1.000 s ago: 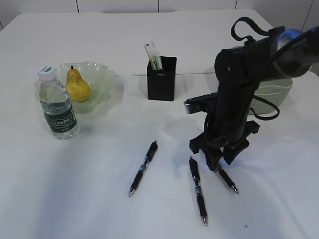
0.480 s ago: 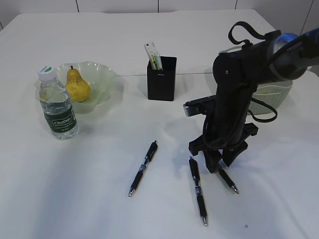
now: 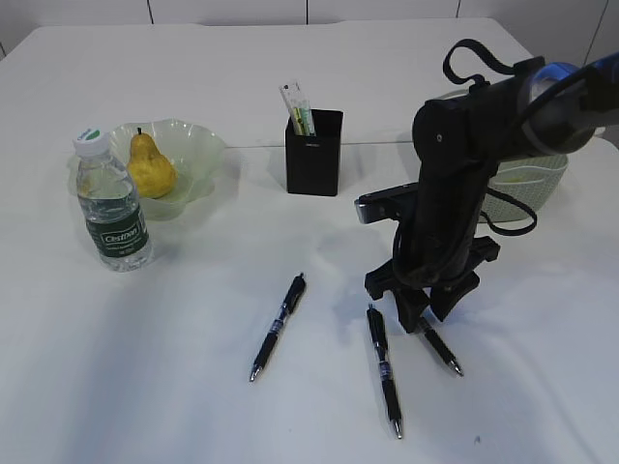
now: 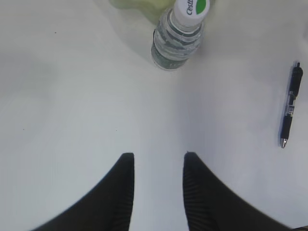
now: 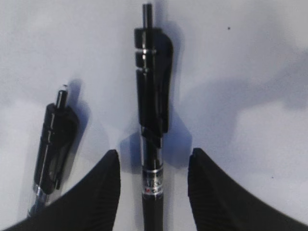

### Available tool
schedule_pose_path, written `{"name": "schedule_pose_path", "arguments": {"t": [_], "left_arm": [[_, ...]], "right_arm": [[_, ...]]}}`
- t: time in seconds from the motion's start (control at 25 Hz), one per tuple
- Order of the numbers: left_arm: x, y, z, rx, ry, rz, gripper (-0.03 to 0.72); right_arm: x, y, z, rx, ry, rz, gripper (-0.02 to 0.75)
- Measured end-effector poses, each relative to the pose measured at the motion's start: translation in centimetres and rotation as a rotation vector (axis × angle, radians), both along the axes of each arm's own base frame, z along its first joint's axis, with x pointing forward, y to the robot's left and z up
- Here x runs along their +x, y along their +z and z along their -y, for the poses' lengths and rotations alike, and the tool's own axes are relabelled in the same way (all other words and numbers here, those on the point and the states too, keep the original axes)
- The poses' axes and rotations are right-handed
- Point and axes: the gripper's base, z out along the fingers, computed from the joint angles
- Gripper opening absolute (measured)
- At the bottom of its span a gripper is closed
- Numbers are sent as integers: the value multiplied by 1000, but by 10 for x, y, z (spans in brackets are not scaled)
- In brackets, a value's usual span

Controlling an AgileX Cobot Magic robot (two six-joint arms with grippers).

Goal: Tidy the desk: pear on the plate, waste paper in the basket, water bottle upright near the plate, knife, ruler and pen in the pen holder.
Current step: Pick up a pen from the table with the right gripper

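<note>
Your right end effector stood low at the right of centre in the exterior view, its fingers spread, unclosed, either side of a pen lying on the bench. A second pen lay just left of it in the wrist frame, a third toward lower centre. Your left end effector hung open over bare bench, gripping nothing. The bottle stood upright beside the plate holding the pear; the pen holder sat at upper centre
</note>
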Motion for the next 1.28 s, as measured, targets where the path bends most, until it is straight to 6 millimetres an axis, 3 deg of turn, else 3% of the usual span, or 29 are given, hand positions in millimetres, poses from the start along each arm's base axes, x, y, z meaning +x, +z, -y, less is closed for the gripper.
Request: {"name": "schedule_pose_path", "arguments": {"t": [1.28], "left_arm": [[0, 0, 0, -2, 0, 0, 237]], "right_arm": [[1, 0, -1, 5, -2, 13, 373]]}}
